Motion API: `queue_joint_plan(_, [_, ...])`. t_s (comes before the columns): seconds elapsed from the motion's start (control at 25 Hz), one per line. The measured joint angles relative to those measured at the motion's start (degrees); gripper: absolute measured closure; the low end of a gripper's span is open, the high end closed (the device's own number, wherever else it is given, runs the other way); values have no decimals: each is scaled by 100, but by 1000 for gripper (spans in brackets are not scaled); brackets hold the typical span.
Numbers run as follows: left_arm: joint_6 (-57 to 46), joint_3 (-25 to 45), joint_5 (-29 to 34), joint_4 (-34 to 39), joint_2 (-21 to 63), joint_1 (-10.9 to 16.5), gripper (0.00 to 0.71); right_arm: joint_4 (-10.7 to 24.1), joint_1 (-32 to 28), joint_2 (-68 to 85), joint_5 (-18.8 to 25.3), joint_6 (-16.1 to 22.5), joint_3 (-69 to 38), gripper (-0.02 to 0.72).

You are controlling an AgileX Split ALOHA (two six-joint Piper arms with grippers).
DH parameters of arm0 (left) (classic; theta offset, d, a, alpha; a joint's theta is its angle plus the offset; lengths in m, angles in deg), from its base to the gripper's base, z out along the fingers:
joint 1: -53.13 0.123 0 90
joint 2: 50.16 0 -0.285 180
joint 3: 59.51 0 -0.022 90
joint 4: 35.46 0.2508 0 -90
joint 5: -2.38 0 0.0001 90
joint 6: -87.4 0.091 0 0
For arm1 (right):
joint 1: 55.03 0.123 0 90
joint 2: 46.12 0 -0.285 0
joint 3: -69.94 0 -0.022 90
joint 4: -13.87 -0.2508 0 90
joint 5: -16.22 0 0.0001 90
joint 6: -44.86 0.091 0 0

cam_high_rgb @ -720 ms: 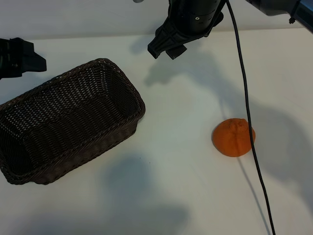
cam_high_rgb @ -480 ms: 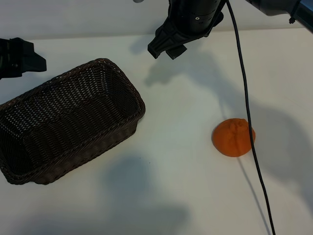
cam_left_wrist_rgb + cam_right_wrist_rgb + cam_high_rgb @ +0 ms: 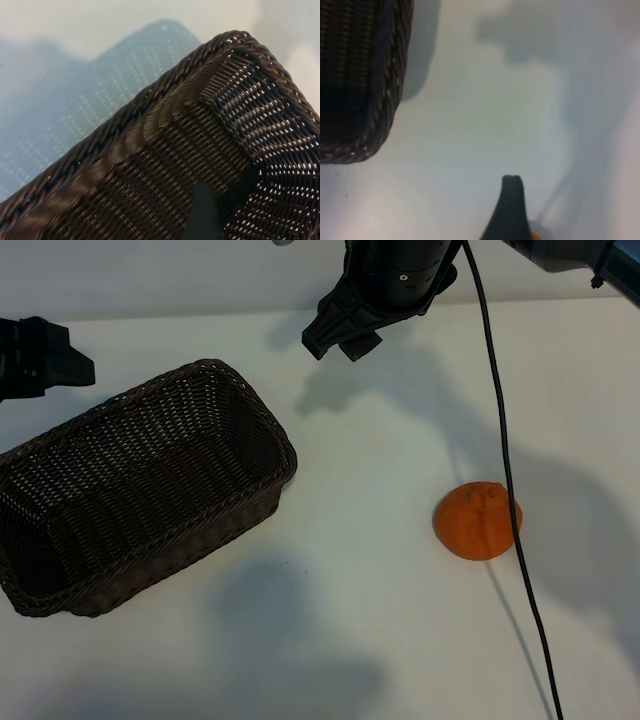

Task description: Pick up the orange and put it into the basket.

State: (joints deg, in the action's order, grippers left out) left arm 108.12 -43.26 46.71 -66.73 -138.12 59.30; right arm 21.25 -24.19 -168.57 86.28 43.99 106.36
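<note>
Item: right gripper (image 3: 342, 340), jaws spread wide and holding nothing, hung high at twelve o'clock over the table (image 3: 380, 620), tilted downward. Item: orange (image 3: 478, 521), loose on the table at four o'clock from that gripper, well apart from it, partly crossed by a hanging cable (image 3: 505, 470). Item: basket (image 3: 215, 375), empty, at nine o'clock from the orange. Item: left gripper (image 3: 45, 358), jaws spread, idle just beyond the basket's far left rim. Handling advice: descend squarely above the fruit, straddle its widest part, mind the cable, close gently.
</note>
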Motion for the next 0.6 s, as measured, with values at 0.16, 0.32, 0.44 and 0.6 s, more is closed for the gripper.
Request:
queue_joint_plan(0.16, [6, 0, -60, 0, 0, 0, 122, 0, 0, 0, 0, 0, 0, 111])
queue_joint_plan(0.32, [6, 0, -135, 0, 0, -6, 122, 0, 0, 0, 0, 0, 0, 111])
queue_joint_plan(0.44, [6, 0, -147, 0, 0, -6, 122, 0, 0, 0, 0, 0, 0, 111])
queue_joint_plan(0.6, [-5, 0, -147, -25, 0, -6, 122, 0, 0, 0, 0, 0, 0, 111])
